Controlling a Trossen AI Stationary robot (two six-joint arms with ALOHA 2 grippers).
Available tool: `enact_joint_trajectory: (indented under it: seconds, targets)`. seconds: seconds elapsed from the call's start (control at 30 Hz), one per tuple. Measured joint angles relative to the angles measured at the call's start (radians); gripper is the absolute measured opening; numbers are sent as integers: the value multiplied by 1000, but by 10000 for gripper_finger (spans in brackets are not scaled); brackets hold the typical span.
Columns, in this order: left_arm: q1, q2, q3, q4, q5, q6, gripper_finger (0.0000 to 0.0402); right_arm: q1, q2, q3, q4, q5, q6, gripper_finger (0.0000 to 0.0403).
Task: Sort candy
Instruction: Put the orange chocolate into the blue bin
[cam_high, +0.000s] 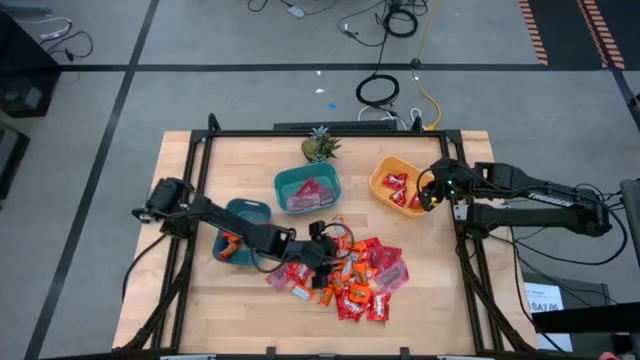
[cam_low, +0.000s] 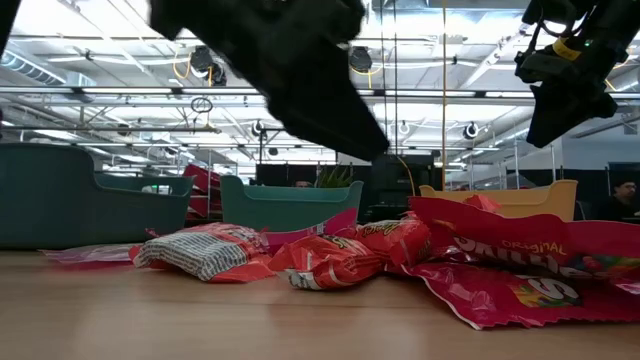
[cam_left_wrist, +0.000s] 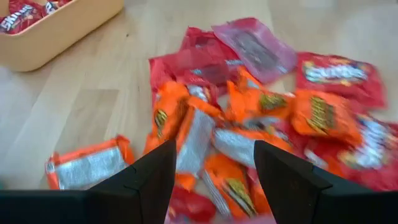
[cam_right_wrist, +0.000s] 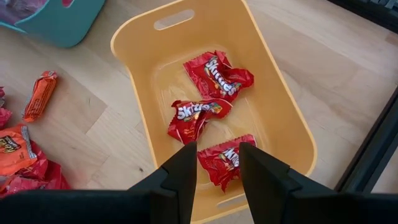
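Your left gripper (cam_left_wrist: 211, 171) hangs with fingers apart and empty right over the loose candy pile (cam_high: 350, 275) on the wooden table (cam_high: 430, 300); orange packets lie directly between and beyond its fingertips. Your right gripper (cam_right_wrist: 217, 158) hovers over the yellow bowl (cam_right_wrist: 280, 118), fingers apart, holding nothing, with three red candies (cam_right_wrist: 202, 115) in the bowl beneath it. More candy sits in the two teal bowls (cam_high: 308, 190).

Candy pile (cam_high: 345, 278) lies before three bowls; plant (cam_high: 319, 146) stands behind the middle bowl (cam_high: 308, 190)
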Motion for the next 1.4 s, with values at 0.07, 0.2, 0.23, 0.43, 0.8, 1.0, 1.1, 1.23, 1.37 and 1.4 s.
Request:
enact_joint_trajectory:
  seconds: [0.07, 0.2, 0.23, 0.43, 0.8, 1.0, 1.1, 1.23, 1.37, 1.4]
  targets:
    - [12, 39, 40, -7, 14, 5, 226, 0, 0, 0, 0, -19, 0, 112]
    - [24, 118, 118, -39, 84, 0, 226, 0, 0, 0, -2, -23, 1, 112]
    - [25, 133, 132, -67, 99, -2, 226, 0, 0, 0, -2, -23, 1, 112]
    - [13, 157, 188, -264, 120, -103, 226, 0, 0, 0, -6, -23, 8, 112]
    - [3, 179, 188, -321, 139, -135, 208, 0, 0, 0, -4, -22, 3, 112]
    - [1, 181, 188, -323, 138, -135, 178, 0, 0, 0, -3, -22, 5, 112]
    - [1, 181, 188, -323, 147, -148, 144, 0, 0, 0, -3, -23, 14, 112]
    - [2, 180, 188, -323, 173, -199, 88, 0, 0, 0, -5, -22, 16, 112]
    - [-1, 162, 187, -329, 182, -212, 40, 0, 0, 0, -5, -22, 16, 112]
    - [-1, 152, 186, -335, 182, -211, 32, 0, 0, 0, -5, -22, 16, 112]
